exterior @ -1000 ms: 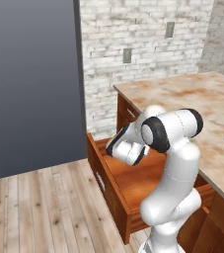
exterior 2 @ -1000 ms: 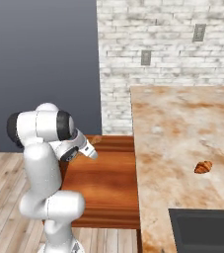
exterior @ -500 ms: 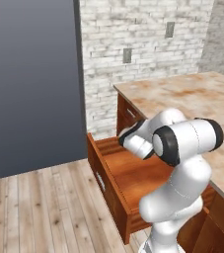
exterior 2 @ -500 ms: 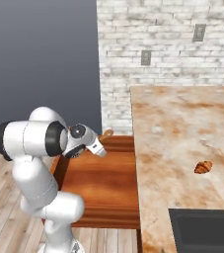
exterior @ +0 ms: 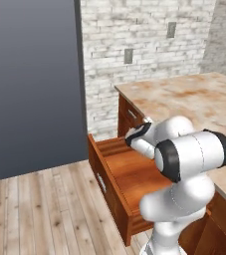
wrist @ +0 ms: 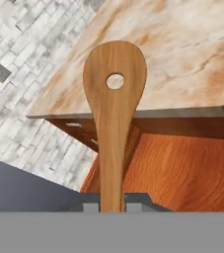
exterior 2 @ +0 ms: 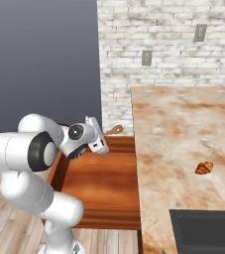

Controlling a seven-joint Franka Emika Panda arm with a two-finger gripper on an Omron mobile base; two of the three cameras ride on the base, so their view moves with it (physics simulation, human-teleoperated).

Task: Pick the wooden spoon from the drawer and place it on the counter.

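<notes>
My gripper (wrist: 111,205) is shut on the long handle of the wooden spoon (wrist: 114,104), whose oval bowl has a small round hole. In the hand view the spoon's bowl stands up in front of the counter (wrist: 182,44) edge, with the drawer (wrist: 182,168) floor below it. From the right base view the gripper (exterior 2: 105,136) hovers above the far end of the open drawer (exterior 2: 104,183), just left of the counter (exterior 2: 183,124), and the spoon's bowl (exterior 2: 115,130) points toward the counter. The left base view has the drawer (exterior: 124,174) pulled out beside the counter (exterior: 184,94).
A small orange-brown croissant (exterior 2: 204,167) lies on the counter near a black cooktop (exterior 2: 208,230). A brick wall (exterior 2: 163,44) with outlets stands behind. A dark grey panel (exterior: 30,84) rises left of the drawer. Wooden floor (exterior: 40,209) lies in front.
The arm has swung toward the counter and the wall, carrying the spoon slightly up over the drawer's far end. The grip stayed shut.
</notes>
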